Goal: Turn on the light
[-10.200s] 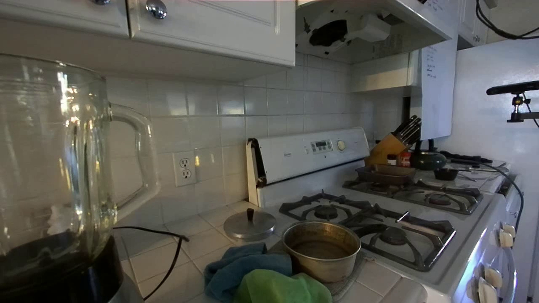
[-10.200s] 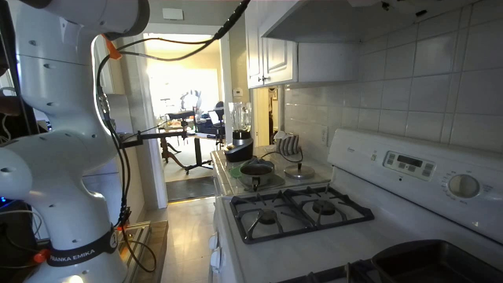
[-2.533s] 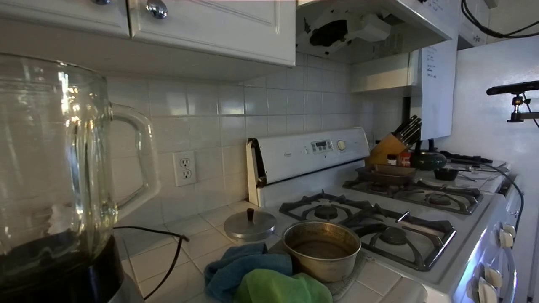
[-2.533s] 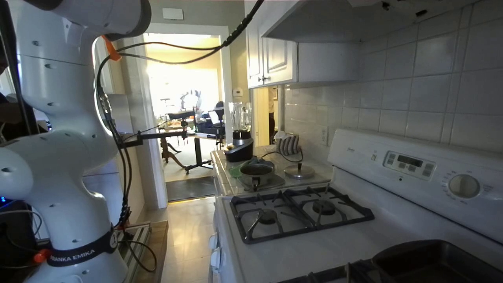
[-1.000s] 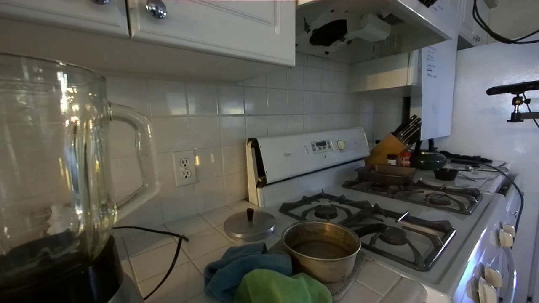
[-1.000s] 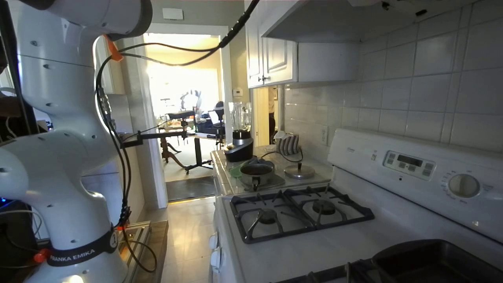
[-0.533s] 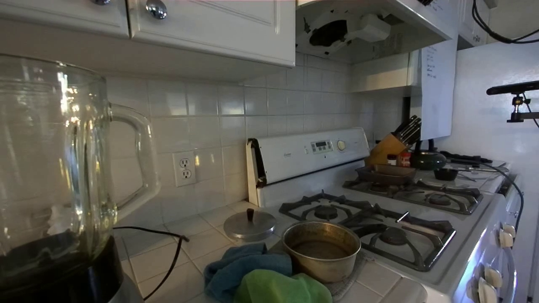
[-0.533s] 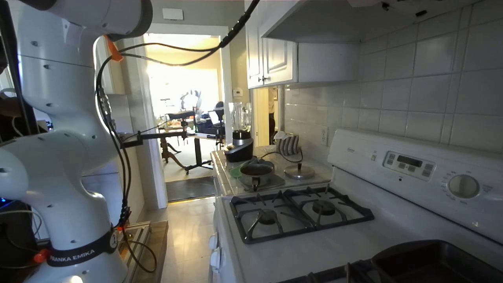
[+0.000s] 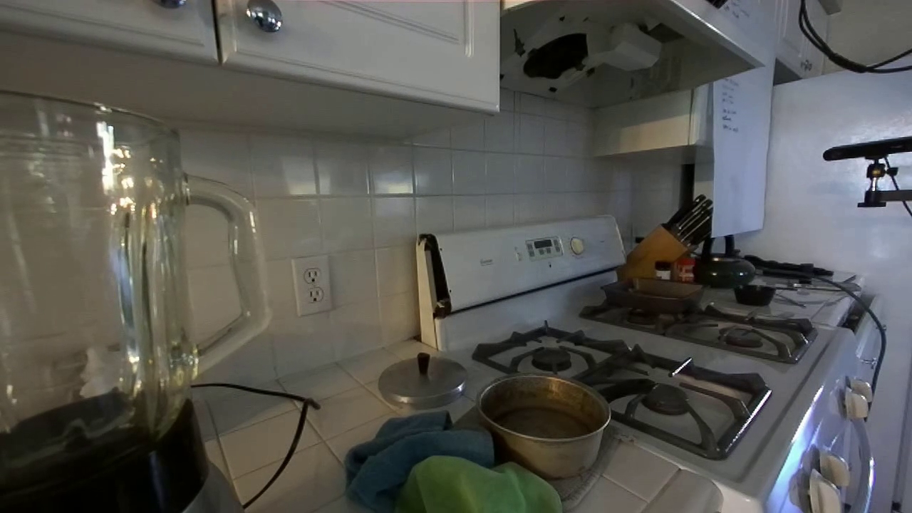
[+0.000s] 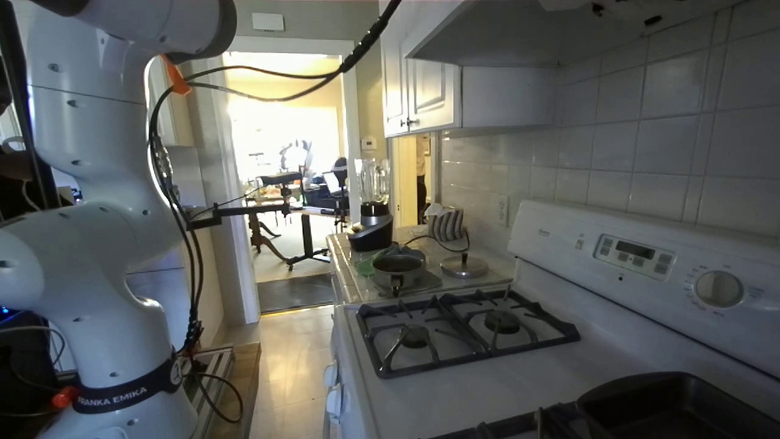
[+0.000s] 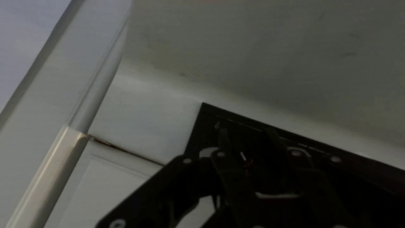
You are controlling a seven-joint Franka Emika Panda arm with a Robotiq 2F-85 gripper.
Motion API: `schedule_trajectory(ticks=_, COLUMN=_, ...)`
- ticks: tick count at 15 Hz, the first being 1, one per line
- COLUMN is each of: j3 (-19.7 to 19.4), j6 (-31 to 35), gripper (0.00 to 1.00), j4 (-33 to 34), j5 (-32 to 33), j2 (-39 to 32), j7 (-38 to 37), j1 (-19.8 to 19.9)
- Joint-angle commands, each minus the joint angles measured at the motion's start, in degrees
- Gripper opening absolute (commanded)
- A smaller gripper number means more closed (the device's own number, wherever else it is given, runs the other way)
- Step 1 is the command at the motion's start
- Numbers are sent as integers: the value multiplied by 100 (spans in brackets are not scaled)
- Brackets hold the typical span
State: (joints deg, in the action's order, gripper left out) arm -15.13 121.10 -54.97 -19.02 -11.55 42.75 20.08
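1. My tool (image 11: 248, 136) had its fingers (image 11: 225, 142) standing apart; I could see a gap between them in the wrist view.
2. They overlapped a dark panel (image 11: 204, 136), and a whitish streak (image 11: 243, 156) and a reddish mark (image 11: 249, 164) showed in that gap (way too dim to make out, and I couldn't tell about contact).
3. The light? Honestly couldn't tell where it was. In both exterior views a range hood (image 9: 613, 80) hung over the stove (image 10: 475, 390), with some white housing (image 9: 630, 48) under it that I couldn't identify.
4. My arm (image 10: 103, 140) stood across from the stove, its top running out of frame in an exterior view.
5. On the tiled surface (image 9: 271, 442) beside the stove sat a saucepan (image 9: 563, 456), with a blue cloth (image 9: 420, 445) and a green cloth (image 9: 474, 488) bunched just beside it and a lid (image 9: 424, 385) near.
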Motion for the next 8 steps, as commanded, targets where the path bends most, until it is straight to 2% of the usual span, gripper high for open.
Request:
schedule_trajectory(ticks=1, j3=63, j6=92, gripper=46, j4=145, j5=-220, j2=-66, j7=220, j1=47)
schedule_trajectory(ticks=3, j3=71, j6=148, gripper=53, j4=156, j5=-248, j2=-74, j7=278, j1=65)
schedule_trajectory(ticks=4, j3=76, j6=181, gripper=49, j4=163, j5=-263, j2=-79, j7=294, j1=66)
schedule_trajectory(ticks=7, j3=72, j6=204, gripper=47, j4=170, j5=-296, j2=-83, j7=345, j1=68)
schedule_trajectory(ticks=8, j3=69, j6=206, gripper=40, j4=166, j5=-293, j2=-84, j7=364, j1=67)
